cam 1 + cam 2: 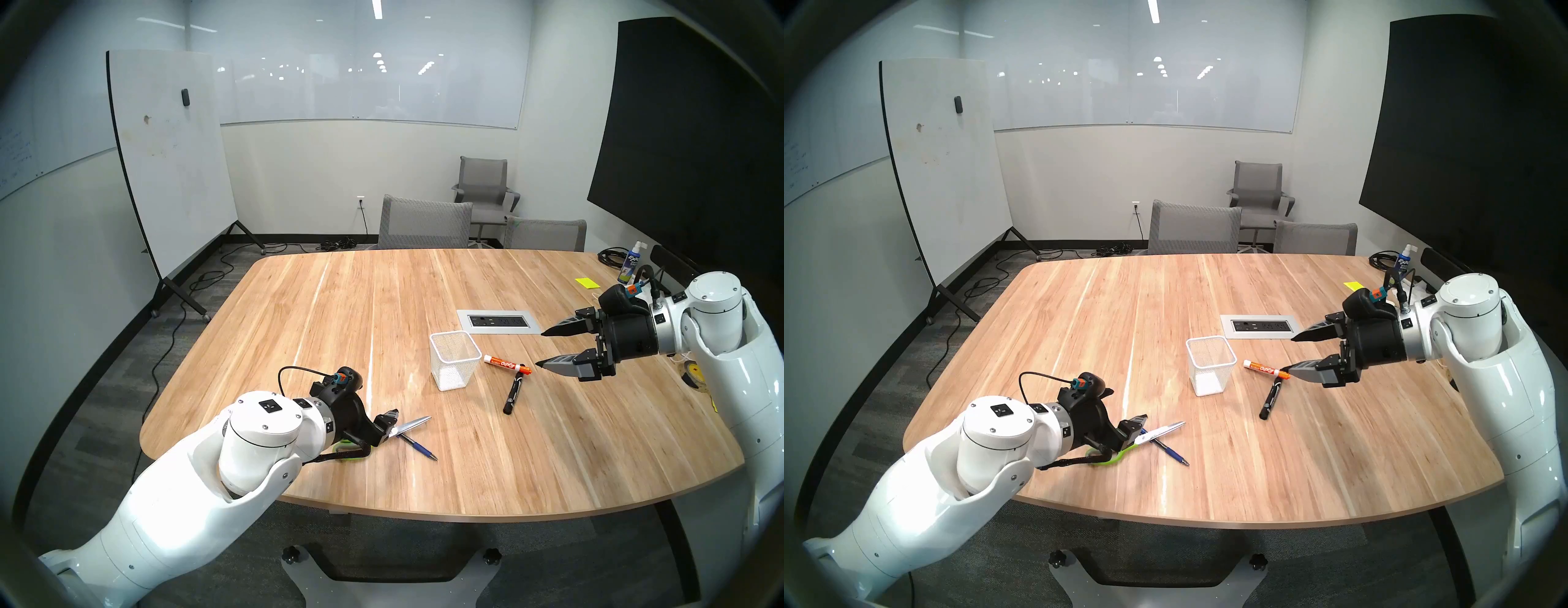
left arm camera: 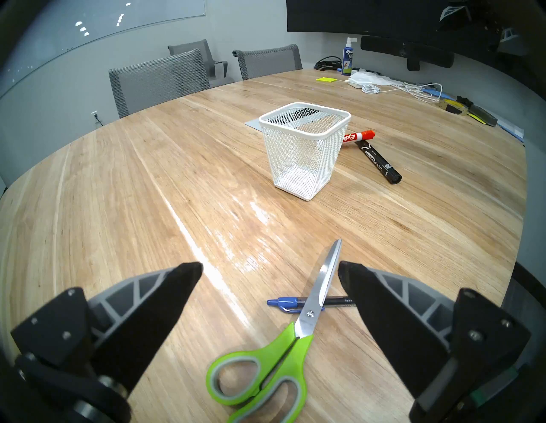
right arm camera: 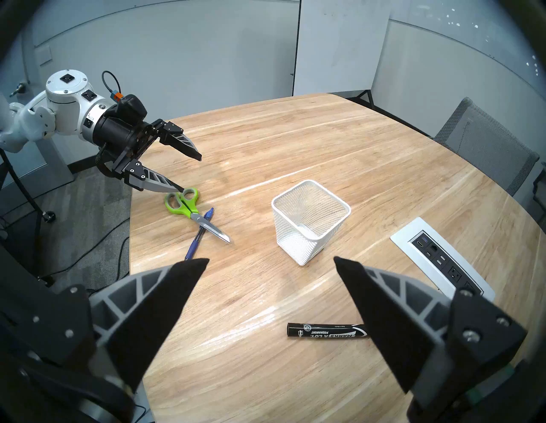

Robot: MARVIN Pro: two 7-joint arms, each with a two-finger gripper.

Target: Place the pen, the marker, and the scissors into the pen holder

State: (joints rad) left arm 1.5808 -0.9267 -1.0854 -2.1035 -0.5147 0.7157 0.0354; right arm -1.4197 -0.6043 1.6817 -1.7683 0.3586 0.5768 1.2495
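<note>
The scissors (image 2: 307, 319), lime-green handles and silver blades, lie flat near the table's front left, crossed over the slim blue pen (image 2: 283, 302). My left gripper (image 2: 270, 268) is open low above them, one finger on each side; nothing is gripped. From the right wrist, one left fingertip (image 3: 177, 186) is by the scissors' (image 3: 189, 206) handles. The white mesh pen holder (image 1: 454, 361) stands upright and empty mid-table. Just to its right lie a black marker (image 1: 514, 392) and a white marker with an orange cap (image 1: 507, 365). My right gripper (image 1: 541, 349) hangs open right of the markers.
A power outlet panel (image 1: 498, 321) is set into the table behind the holder. A spray bottle (image 1: 630, 263), a yellow sticky note (image 1: 585, 282), cables and a tape roll (image 1: 691, 373) sit along the right side. Grey chairs (image 1: 424, 223) stand at the far edge.
</note>
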